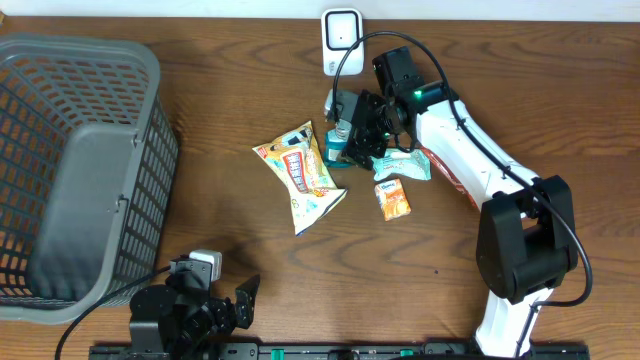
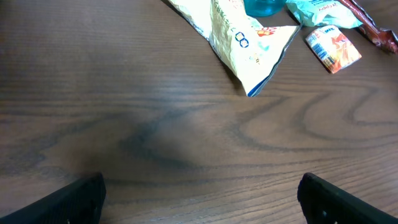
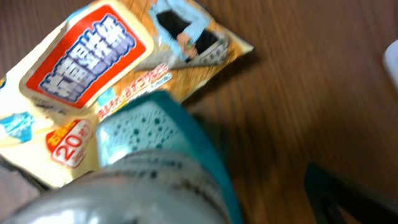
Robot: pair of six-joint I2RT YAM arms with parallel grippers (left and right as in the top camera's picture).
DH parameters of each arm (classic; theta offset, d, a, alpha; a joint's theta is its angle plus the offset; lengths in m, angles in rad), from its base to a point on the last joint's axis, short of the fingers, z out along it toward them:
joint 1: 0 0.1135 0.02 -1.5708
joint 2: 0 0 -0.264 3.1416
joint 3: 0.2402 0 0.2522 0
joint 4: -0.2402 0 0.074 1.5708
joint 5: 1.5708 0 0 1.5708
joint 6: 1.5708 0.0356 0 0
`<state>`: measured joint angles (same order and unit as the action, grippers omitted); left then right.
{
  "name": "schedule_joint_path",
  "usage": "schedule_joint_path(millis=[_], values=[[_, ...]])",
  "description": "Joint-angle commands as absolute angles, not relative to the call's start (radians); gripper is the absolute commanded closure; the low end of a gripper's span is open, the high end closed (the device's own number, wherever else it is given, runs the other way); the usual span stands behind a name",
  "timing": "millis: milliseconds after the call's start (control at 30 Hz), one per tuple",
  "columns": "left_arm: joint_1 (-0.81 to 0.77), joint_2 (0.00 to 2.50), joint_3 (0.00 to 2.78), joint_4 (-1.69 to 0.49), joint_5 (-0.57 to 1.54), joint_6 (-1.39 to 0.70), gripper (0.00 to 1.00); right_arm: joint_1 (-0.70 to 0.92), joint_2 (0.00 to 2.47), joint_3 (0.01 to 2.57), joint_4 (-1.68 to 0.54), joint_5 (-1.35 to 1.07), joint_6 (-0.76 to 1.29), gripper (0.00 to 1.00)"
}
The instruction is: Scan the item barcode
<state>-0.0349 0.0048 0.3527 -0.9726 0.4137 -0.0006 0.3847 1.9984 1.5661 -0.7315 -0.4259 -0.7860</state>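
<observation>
The right gripper (image 1: 350,135), just above the middle of the overhead frame, hangs over a teal plastic bottle (image 1: 335,152). Its jaws stand apart: in the wrist view the one dark finger (image 3: 354,193) that shows is clear of the bottle, with bare wood between them. The bottle touches the upper right edge of a cream and orange foil snack bag (image 1: 303,172) that lies flat at mid-frame. Right of the bottle lies a pale teal soft pouch (image 1: 405,165), below that a small orange packet (image 1: 392,198), and further right a red wrapper (image 1: 445,172) partly under the arm. A white upright barcode scanner (image 1: 341,38) stands at the top centre, near the bottle but apart from it.

The left gripper (image 2: 202,202) sits at the bottom left of the overhead frame, jaws wide and holding nothing, above the brown wooden table (image 1: 230,90). A grey plastic mesh basket (image 1: 150,130) fills the left edge.
</observation>
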Motion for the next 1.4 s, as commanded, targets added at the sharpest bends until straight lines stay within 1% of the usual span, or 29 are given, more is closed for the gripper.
schedule_joint_path(millis=[0,100,400,600,833,1133,1300,1367], values=[[-0.039,0.005,0.353,-0.988,0.422,-0.001,0.01,0.385,1.958,1.621,-0.77,-0.42,-0.752,0.01],[-0.039,0.005,0.353,-0.988,0.422,-0.001,0.01,0.385,1.909,1.638,-0.808,-0.42,-0.751,0.01],[-0.039,0.005,0.353,-0.988,0.422,-0.001,0.01,0.376,1.736,1.638,-0.82,-0.372,-0.573,0.01],[-0.039,0.005,0.353,-0.988,0.422,-0.001,0.01,0.374,1.658,1.638,-0.819,-0.372,-0.532,0.01],[-0.039,0.005,0.353,-0.988,0.422,-0.001,0.01,0.374,1.661,1.638,-0.815,-0.369,-0.532,0.01],[-0.039,0.005,0.353,-0.988,0.422,-0.001,0.01,0.369,1.7,1.638,-0.773,-0.369,-0.619,0.01],[-0.039,0.005,0.353,-0.988,0.422,-0.001,0.01,0.347,1.757,1.638,-0.713,-0.413,-0.619,0.01],[-0.039,0.005,0.353,-0.988,0.422,-0.001,0.01,0.346,1.793,1.638,-0.707,-0.506,-0.657,0.01]])
